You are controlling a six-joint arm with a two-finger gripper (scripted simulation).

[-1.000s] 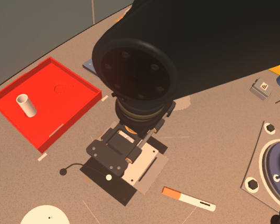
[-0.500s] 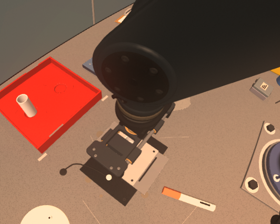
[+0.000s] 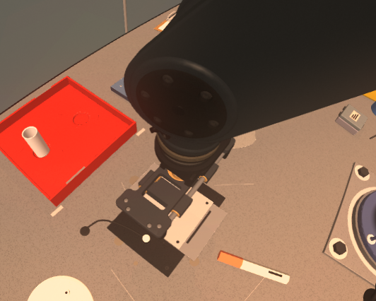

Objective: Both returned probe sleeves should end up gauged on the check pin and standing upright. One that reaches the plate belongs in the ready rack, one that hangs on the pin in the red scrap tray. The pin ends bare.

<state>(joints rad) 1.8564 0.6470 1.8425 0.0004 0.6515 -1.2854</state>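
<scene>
One white probe sleeve (image 3: 35, 141) stands upright in the red scrap tray (image 3: 60, 135) at the left of the table, near the tray's left corner. My gripper (image 3: 153, 203) hangs low over the pale plate (image 3: 195, 226) at the table's middle, and its body hides the check pin and whatever is between the fingers. The fingers are closing; I cannot see whether they hold anything. The second sleeve and the ready rack are hidden behind my arm.
My dark arm (image 3: 248, 63) blocks the upper middle of the scene. A white and orange marker (image 3: 253, 267) lies right of the plate. A bolted base (image 3: 365, 226) sits at the right edge, a white disc (image 3: 59, 290) at the bottom left.
</scene>
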